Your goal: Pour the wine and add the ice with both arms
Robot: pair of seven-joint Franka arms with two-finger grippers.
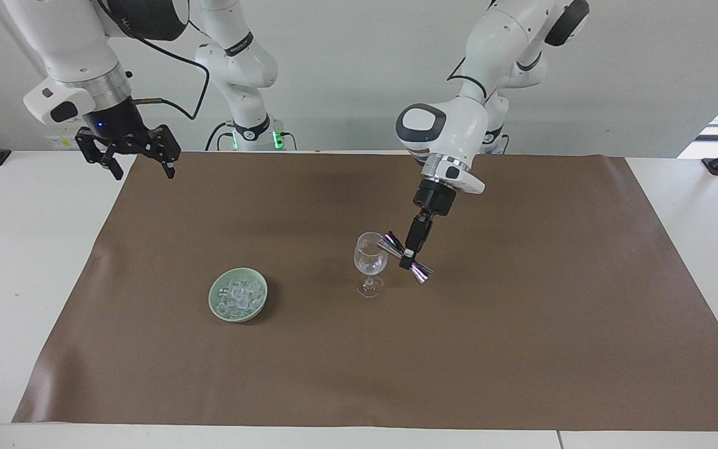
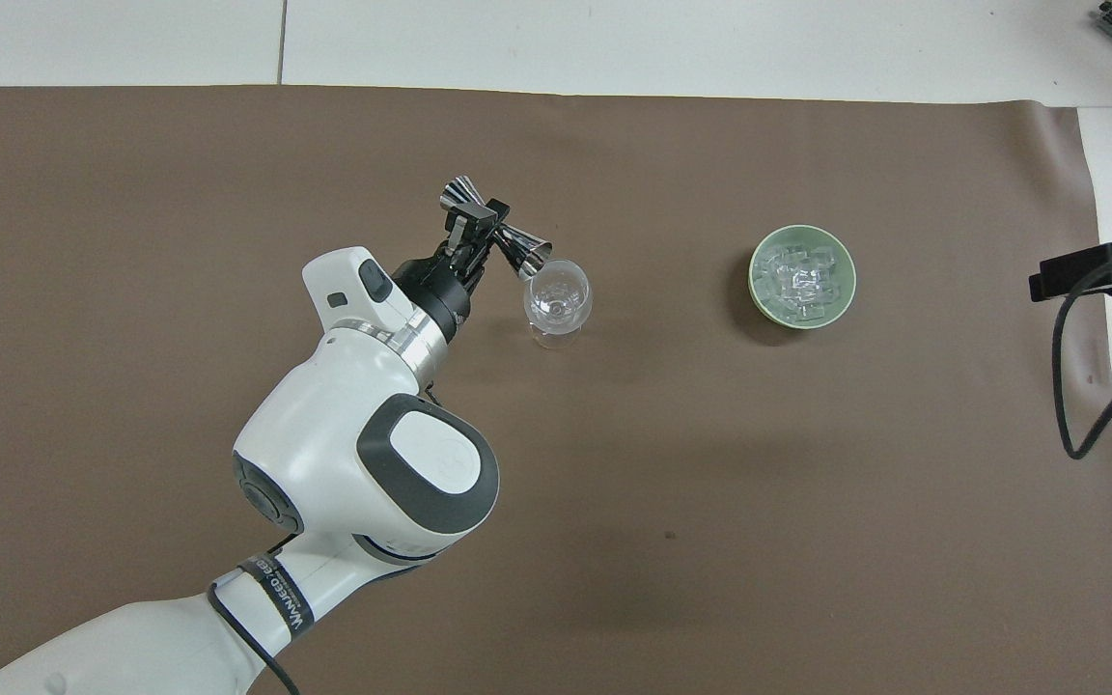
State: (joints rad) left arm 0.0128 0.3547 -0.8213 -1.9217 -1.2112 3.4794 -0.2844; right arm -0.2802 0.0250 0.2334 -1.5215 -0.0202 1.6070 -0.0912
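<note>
The left gripper has its jaws clamped on a shiny metal hourglass-shaped jigger, tipped at the rim of the clear stemmed wine glass mid-mat. The heaped clear ice cubes sit in a pale green dish toward the right arm's end, with loads of bare brown mat on the white worktop around them. The right gripper waits with jaws wide over the mat's right edge; there's lettering on the left arm's black band, but I can't make it out.

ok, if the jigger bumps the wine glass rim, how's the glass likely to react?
Probably tips easily: the wine glass stands on a thin stem and small foot, with a wider bowl up high. Likely light too, since the bowl looks nearly empty, so a nudge from the jigger in the left claw could shift it. Clear thin glass suggests fragile if it topples onto the brown mat.
</note>
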